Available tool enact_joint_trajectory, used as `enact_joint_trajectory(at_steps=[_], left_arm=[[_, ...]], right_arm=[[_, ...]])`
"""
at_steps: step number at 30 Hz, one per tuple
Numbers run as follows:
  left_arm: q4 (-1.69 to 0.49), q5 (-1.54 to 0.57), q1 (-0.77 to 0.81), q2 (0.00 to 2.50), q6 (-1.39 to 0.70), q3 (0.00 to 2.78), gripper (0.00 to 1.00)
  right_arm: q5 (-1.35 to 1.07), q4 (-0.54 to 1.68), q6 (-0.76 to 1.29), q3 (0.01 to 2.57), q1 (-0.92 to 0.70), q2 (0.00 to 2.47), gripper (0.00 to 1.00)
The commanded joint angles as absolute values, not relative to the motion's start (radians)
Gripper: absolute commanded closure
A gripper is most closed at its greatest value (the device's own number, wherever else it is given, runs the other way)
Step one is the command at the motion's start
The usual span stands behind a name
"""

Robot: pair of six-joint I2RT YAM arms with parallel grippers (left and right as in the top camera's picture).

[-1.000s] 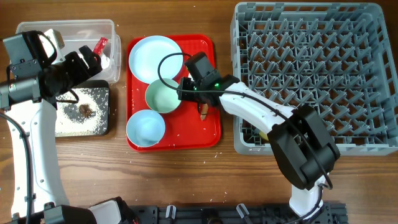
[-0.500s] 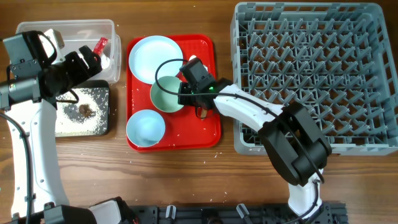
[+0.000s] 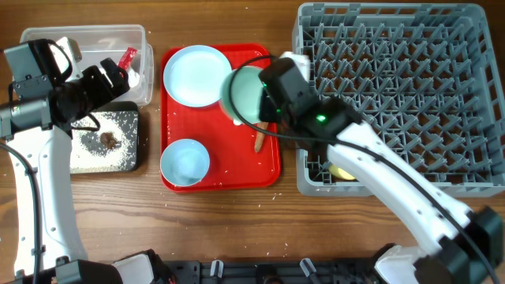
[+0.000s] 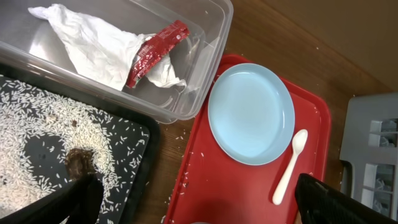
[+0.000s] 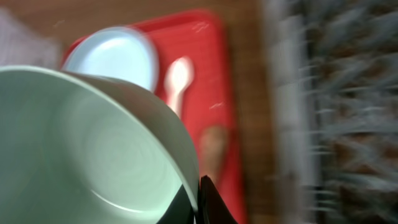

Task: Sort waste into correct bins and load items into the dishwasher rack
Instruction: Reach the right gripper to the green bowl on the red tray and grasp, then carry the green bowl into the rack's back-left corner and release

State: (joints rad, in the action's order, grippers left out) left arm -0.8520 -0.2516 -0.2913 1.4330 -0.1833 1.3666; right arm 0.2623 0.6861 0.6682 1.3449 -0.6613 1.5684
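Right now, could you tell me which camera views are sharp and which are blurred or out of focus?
Overhead view: sharp and evenly lit, only the moving right arm and the tilted pale green bowl blurred. Left wrist view: crisp, with the rice grains and red wrapper clearly resolved. Right wrist view: heavily blurred; the dishwasher rack is a grey smear and the white spoon has lost its edges.

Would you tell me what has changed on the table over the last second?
The right gripper closed on the rim of the green bowl and lifted it, tilted, off the red tray toward the dishwasher rack. The left gripper stayed open by the clear tub. The plate, blue bowl and brown stick did not move.
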Motion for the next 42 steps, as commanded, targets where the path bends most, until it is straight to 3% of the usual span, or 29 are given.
enact_joint_trajectory(at_steps=[1, 6, 16, 24, 32, 37, 42], left_arm=[[-0.85, -0.249, -0.298, 1.42, -0.164, 1.381, 0.0], [-0.85, -0.249, -0.298, 1.42, -0.164, 1.381, 0.0], [-0.85, -0.249, -0.298, 1.42, -0.164, 1.381, 0.0], [-0.85, -0.249, -0.298, 1.42, -0.164, 1.381, 0.0], [-0.85, -0.249, -0.298, 1.42, -0.164, 1.381, 0.0], [-0.85, -0.249, -0.298, 1.42, -0.164, 1.381, 0.0], [-0.85, -0.249, -0.298, 1.42, -0.164, 1.381, 0.0]], right_arm=[[0.702, 0.753, 0.658, 1.356, -0.648, 1.544, 0.96], [0.855, 0.775, 0.665, 1.355, -0.573, 1.547, 0.96], [0.907, 0.687, 0.6, 1.353, -0.419, 1.561, 0.96], [1.113, 0.406, 0.289, 1.353, -0.411, 1.658, 0.96], [1.099, -0.125, -0.161, 1.353, -0.375, 1.859, 0.96], [1.055, -0.357, -0.208, 1.353, -0.359, 1.973, 0.96], [1.04, -0.414, -0.203, 1.353, -0.35, 2.069, 0.96]])
